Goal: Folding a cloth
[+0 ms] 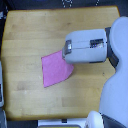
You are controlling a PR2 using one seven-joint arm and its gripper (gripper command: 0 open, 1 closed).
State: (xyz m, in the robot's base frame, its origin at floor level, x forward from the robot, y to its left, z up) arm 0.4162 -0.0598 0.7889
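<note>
The pink cloth [55,70] lies flat on the wooden table [30,35], near the middle, turned at an angle so one corner points toward the exterior view's lower left. The robot's grey-and-white arm [87,46] reaches in from the exterior view's right and covers the cloth's upper right corner. The gripper's fingers are hidden under the arm housing, so I cannot see whether they hold the cloth. The cloth's right edge beside the arm looks slightly raised or curled.
The table's edges show at the top, left and bottom of the exterior view. The robot's white body [117,95] fills the right side. A pale object [2,85] sits at the left border.
</note>
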